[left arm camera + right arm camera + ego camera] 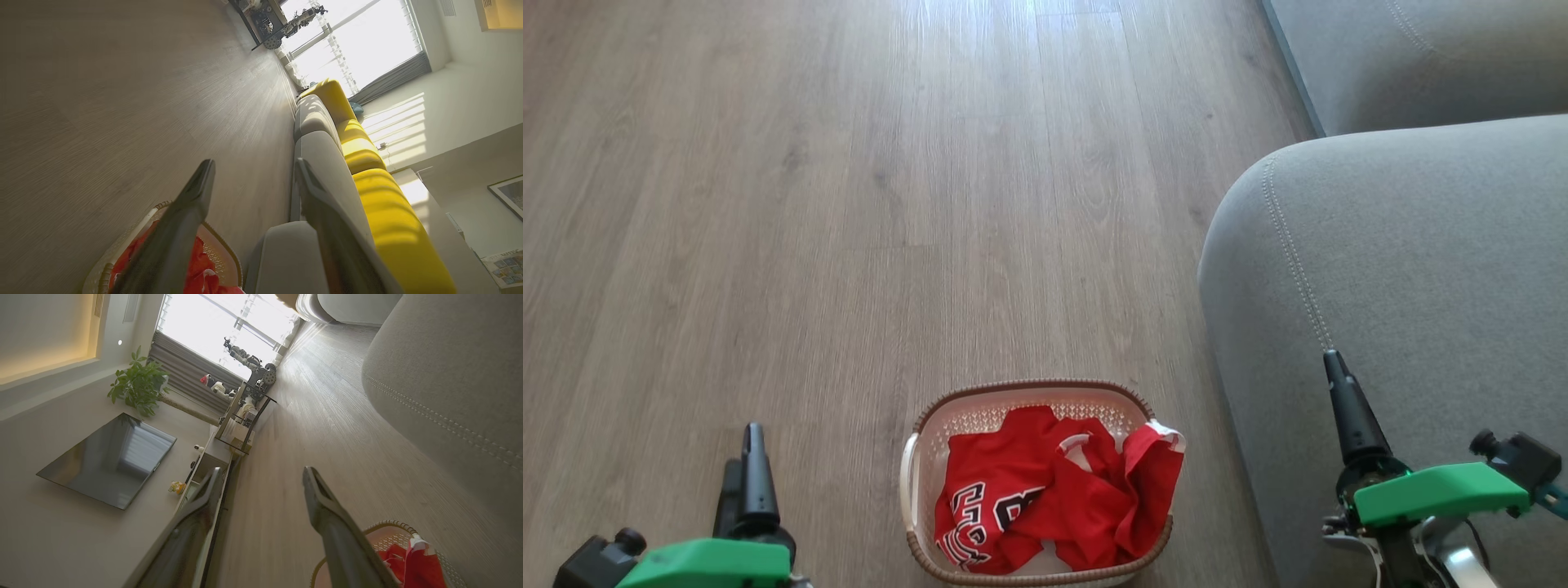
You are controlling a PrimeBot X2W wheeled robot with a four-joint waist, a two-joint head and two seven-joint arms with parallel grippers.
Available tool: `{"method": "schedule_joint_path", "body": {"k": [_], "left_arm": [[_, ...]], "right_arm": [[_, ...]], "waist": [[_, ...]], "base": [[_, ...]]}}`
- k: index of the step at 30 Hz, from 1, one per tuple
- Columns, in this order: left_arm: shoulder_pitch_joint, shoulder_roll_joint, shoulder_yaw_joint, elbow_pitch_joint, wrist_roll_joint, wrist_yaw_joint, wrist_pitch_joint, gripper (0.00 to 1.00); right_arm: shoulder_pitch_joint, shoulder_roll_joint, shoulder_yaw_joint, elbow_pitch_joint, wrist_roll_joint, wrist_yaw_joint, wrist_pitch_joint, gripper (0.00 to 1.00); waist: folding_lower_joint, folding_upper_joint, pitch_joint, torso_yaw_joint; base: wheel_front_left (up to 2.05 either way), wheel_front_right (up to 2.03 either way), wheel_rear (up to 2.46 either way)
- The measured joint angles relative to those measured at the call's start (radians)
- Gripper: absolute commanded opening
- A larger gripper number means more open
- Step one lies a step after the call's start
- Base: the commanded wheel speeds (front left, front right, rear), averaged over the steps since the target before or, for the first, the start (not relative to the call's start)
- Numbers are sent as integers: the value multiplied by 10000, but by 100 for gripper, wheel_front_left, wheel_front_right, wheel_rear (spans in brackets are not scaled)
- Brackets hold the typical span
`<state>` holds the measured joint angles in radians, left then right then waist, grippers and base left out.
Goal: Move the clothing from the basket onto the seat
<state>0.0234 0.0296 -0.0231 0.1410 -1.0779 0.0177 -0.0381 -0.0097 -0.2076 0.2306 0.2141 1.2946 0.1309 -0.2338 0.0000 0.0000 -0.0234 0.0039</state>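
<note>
both spread wide and empty, the left claw (254, 167) and right claw (262, 471) hang either side of the basket (1029, 385). the red clothing (1045, 498) lies heaped inside, just beside the grey seat (1405, 269). seemingly nothing picked yet; next, one claw must dip in and pinch cloth.

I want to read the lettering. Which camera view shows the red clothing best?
The head view: the clothing lies in plain sight in the basket, lettering partly readable. The left wrist view catches red folds partly behind the left gripper; the right wrist view shows a red corner beside the right gripper.
</note>
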Motion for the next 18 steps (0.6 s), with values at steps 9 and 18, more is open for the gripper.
{"method": "schedule_joint_path", "body": {"k": [9,18], "left_arm": [[268,8,-247,29,1743,2,-267,100],[369,13,-320,69,2911,15,-504,100]], "right_arm": [[17,182,-115,2,-1601,0,-13,100],[20,362,-284,10,-3024,0,-54,100]], "waist": [[0,0,-65,15],[0,0,-83,21]], "base": [[0,0,0],[0,0,0]]}}
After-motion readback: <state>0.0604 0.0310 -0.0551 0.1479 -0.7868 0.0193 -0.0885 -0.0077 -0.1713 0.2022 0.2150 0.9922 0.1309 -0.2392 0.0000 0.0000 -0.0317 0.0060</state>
